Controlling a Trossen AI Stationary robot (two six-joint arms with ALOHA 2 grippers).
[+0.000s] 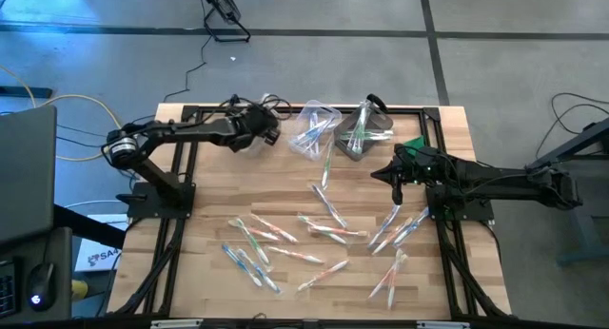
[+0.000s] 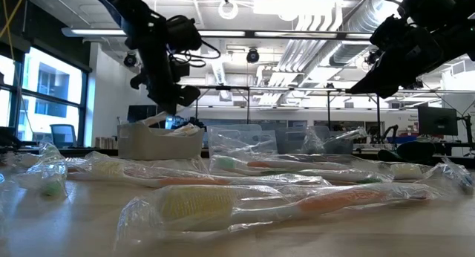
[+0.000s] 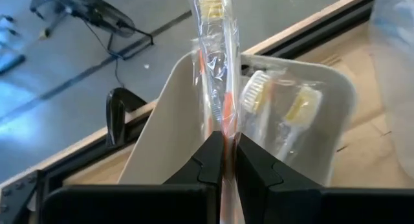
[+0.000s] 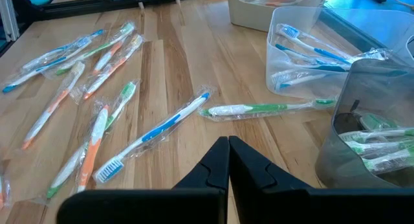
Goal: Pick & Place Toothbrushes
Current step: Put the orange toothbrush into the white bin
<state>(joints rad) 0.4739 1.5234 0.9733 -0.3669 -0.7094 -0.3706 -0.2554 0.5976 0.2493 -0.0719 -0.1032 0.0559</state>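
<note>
My left gripper (image 3: pixel 224 160) is shut on an orange-handled toothbrush (image 3: pixel 222 68) in a clear wrapper, just over the white bin (image 3: pixel 162 133). At least three wrapped toothbrushes (image 3: pixel 278 114) lie inside that bin. In the high view this gripper (image 1: pixel 269 135) is at the table's far left, and in the low view it hangs over the bin (image 2: pixel 159 144). My right gripper (image 4: pixel 228 149) is shut on nothing, above the table's right side (image 1: pixel 395 177). Many wrapped toothbrushes (image 1: pixel 324 229) lie flat on the wood, with orange, blue and green handles (image 4: pixel 155 130). My left gripper pinches the wrapped toothbrush's orange handle (image 3: pixel 225 128) between its two fingers. The brush runs on past the fingertips, along the line of the fingers, with its bristle head (image 3: pixel 210 0) farthest out. It is lifted clear, above the white bin's open top.
A clear bin (image 1: pixel 312 129) with blue brushes (image 4: pixel 304 46) and a grey bin (image 1: pixel 366 129) with green ones (image 4: pixel 375 143) stand at the far edge beside the white bin. A small green object (image 1: pixel 415 144) sits by the right arm. A black frame (image 1: pixel 190 110) rims the table.
</note>
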